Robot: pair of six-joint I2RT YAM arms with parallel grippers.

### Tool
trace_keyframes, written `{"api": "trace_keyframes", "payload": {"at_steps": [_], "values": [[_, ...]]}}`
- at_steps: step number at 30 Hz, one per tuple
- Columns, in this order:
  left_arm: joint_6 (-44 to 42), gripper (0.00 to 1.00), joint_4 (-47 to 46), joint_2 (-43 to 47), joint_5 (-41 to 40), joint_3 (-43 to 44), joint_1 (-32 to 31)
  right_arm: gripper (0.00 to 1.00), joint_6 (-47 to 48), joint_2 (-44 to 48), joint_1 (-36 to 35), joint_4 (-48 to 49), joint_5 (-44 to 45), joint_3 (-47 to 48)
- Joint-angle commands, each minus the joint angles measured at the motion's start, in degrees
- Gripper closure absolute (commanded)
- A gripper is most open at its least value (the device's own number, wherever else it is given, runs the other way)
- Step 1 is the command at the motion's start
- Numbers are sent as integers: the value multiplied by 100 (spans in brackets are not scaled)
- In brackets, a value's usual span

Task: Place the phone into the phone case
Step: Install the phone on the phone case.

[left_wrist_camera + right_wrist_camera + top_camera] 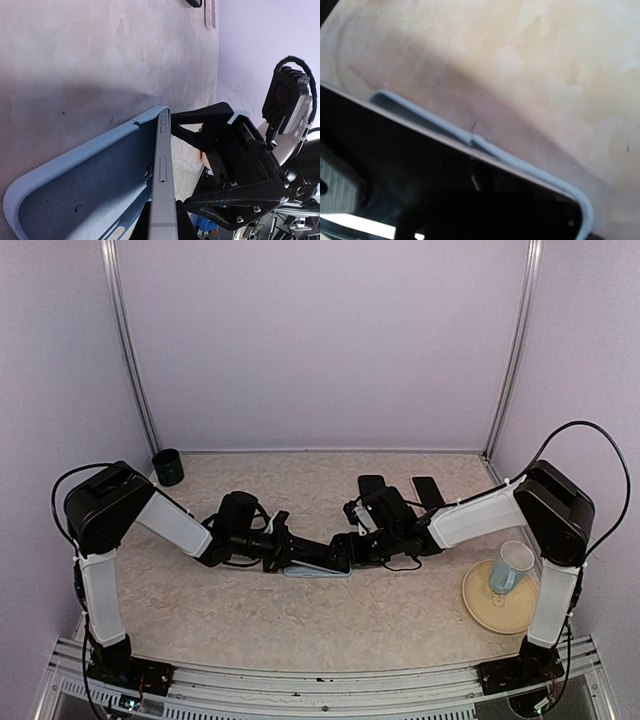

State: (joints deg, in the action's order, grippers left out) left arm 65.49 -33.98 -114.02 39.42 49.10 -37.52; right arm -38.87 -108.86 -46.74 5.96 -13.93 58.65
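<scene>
Left jaws are clamped on slim black silver-edged phone (162, 165), which is angled into light-blue phone case (85, 195); right jaws are spread apart at phone's end.

The phone (420, 170) fills the lower left of the view, with its dark glass face very close to the lens. Along its far long side runs the pale blue rim of the phone case (520, 162), which curves around one corner at the lower right. The case lies on the beige, mottled table (545, 60), and a soft shadow falls just beside it.
</scene>
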Motion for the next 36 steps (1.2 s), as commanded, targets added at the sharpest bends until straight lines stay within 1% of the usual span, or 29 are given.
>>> {"api": "trace_keyframes", "payload": {"at_steps": [1, 10, 16, 23, 30, 36], "values": [[59, 100, 3, -377, 70, -49, -279, 13, -59, -202, -221, 449, -768, -65], [44, 100, -128, -186, -37, -277, -169, 12, 85, -2, -176, 236, -643, -52], [34, 100, -377, 46, -43, -477, -13, 10, 193, 237, -2, 127, -662, -120], [-52, 100, -436, 259, -45, -492, 40, 8, 283, 631, 273, 67, -781, -320], [-90, 100, -611, 456, -58, -533, 51, 8, 251, 887, 477, 100, -894, -586], [12, 100, -987, 512, -1, -577, 52, 8, 79, 781, 499, 354, -1091, -768]]}}
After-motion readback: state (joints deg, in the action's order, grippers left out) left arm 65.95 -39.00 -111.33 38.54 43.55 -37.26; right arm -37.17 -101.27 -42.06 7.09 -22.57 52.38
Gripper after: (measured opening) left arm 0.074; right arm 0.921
